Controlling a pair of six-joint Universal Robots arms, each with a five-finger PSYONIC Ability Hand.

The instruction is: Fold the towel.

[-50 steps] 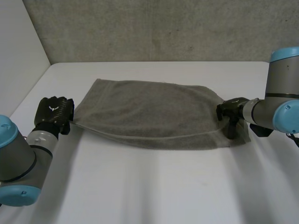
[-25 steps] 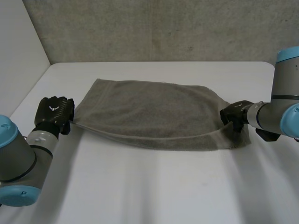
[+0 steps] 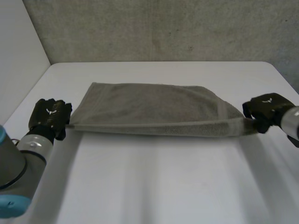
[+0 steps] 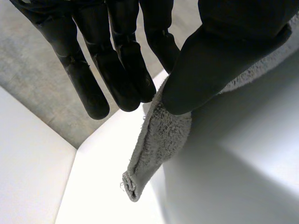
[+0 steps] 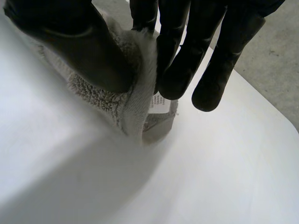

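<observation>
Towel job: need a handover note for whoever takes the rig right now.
Left hand: shut on the towel at its near left corner, pinched between thumb and fingers.
Right hand: shut on the near right corner, same pinch.
Towel: spread across the table, with its near edge taut between the hands and apparently raised. The far edge lies on the table.
Done: both near corners gripped.
Left: carry the near edge over to the far edge, lay it down, release.

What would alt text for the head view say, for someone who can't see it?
A grey towel is stretched taut between two black robot hands over a white table. The left hand grips one near corner and the right hand the other, while the towel's far edge rests on the table.
</observation>
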